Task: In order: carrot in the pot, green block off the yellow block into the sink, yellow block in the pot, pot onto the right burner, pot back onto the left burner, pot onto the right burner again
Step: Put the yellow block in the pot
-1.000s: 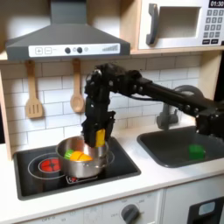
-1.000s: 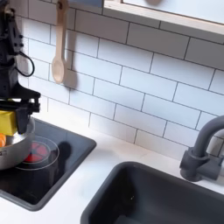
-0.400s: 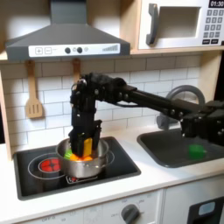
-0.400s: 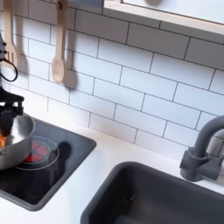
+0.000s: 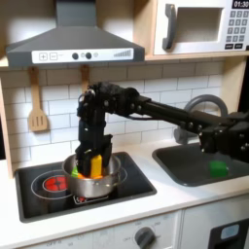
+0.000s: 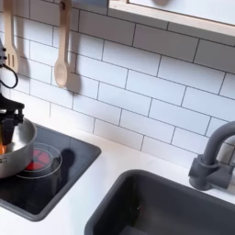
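Note:
In the first exterior view the shiny pot (image 5: 95, 177) stands on the black stovetop (image 5: 136, 180). My gripper (image 5: 91, 161) reaches down into the pot, and the yellow block (image 5: 95, 160) shows between its fingers, low inside the rim. The orange carrot (image 5: 84, 169) lies in the pot beside them. The green block (image 5: 218, 167) rests in the sink (image 5: 190, 165) at the first exterior view's right. In the second exterior view the pot (image 6: 16, 154) sits at the left edge with the gripper's (image 6: 5, 124) dark fingers over it and a sliver of carrot (image 6: 2, 147).
A red-ringed burner (image 5: 51, 182) lies left of the pot in the first exterior view. Wooden utensils (image 5: 37, 102) hang on the tiled wall behind the stove. A grey faucet (image 6: 209, 161) stands behind the sink basin (image 6: 165, 207). A range hood (image 5: 73, 39) hangs overhead.
The gripper carried the yellow block leftward and down from above the pot's right rim into the pot. Over the last half second it barely moved.

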Available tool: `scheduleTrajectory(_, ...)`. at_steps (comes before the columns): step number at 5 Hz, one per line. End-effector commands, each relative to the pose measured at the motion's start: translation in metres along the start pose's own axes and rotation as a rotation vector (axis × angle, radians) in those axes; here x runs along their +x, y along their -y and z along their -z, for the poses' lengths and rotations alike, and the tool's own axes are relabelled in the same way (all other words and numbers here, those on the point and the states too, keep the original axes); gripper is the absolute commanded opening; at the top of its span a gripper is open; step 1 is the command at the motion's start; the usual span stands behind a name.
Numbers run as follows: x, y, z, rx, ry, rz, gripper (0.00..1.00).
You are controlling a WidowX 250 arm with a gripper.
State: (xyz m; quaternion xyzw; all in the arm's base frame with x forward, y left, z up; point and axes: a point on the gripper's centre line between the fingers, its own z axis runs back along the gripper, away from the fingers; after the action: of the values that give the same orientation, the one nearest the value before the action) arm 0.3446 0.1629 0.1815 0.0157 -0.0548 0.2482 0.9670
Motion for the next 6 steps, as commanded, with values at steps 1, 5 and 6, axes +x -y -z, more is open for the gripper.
scheduleTrajectory(1,-0.0026,0.0044,0.0023,-0.001,-0.003,0.001,1.00)
scheduleTrajectory(5,-0.0022,0.0049,0.0056,-0.005,-0.009,-0.014,1.00)
scheduleTrajectory(6,-0.0014,0.0105,0.0061,-0.003,-0.013,-0.002,1.00)
